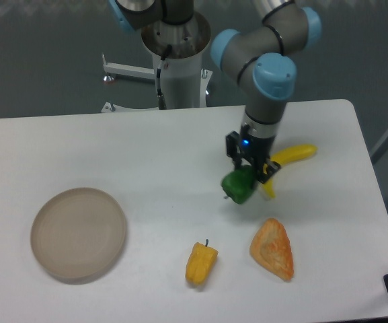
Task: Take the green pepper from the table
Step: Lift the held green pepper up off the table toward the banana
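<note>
green pepper (239,186) pinched in gripper (250,168), over table (146,155) right of centre, in front of banana (288,159) | white table: tan plate (79,233), yellow pepper (200,262), orange wedge (273,248) | dark grey floor behind, white arm pedestal (179,67)

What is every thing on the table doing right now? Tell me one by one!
gripper: shut on the green pepper
green pepper: held in the gripper
banana: lying on the table, partly behind the gripper
yellow pepper: lying on its side, untouched
orange wedge: lying flat
plate: empty, right way up
table: holding everything but the green pepper
</note>
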